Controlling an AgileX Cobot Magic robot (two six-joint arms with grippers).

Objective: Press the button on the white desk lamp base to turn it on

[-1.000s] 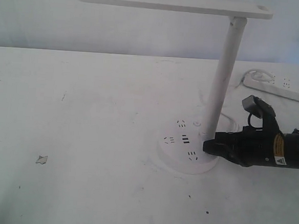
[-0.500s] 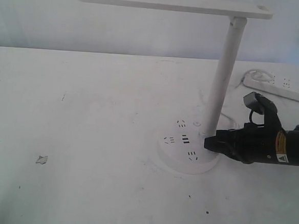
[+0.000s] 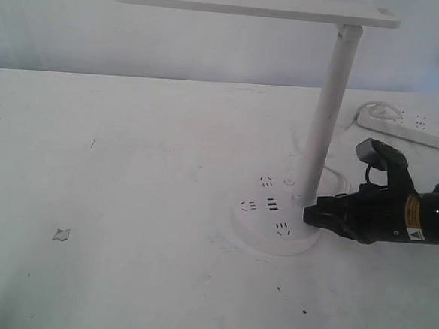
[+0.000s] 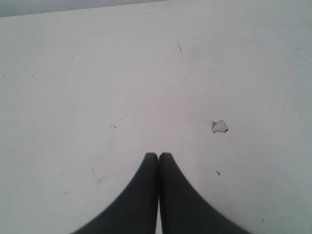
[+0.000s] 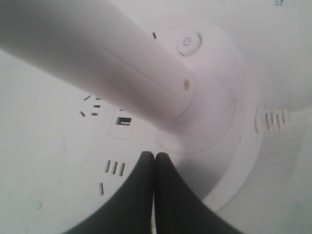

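The white desk lamp base (image 3: 258, 232) is a thick round disc with socket holes and dark USB slots (image 3: 272, 206). Its slim pole (image 3: 327, 112) carries a flat bar head (image 3: 253, 9). The small round button (image 3: 289, 182) sits on the far side of the disc, next to the pole's foot. My right gripper (image 3: 306, 213) is shut and empty, its tip over the disc's right edge beside the pole foot. In the right wrist view the button (image 5: 189, 42) lies beyond the pole (image 5: 97, 53), well apart from the gripper (image 5: 155, 155). My left gripper (image 4: 158, 155) is shut over bare table.
A long white power strip (image 3: 418, 129) lies at the back right. The lamp's cord (image 5: 278, 118) leaves the base rim (image 5: 243, 161). A pinkish dot (image 5: 186, 84) marks the pole foot. A chip in the tabletop (image 3: 62, 234) shows at the left, and again as the chip (image 4: 220, 126).
My right gripper has drawn back slightly to the right, away from the pole foot, still shut. The lamp has not moved.
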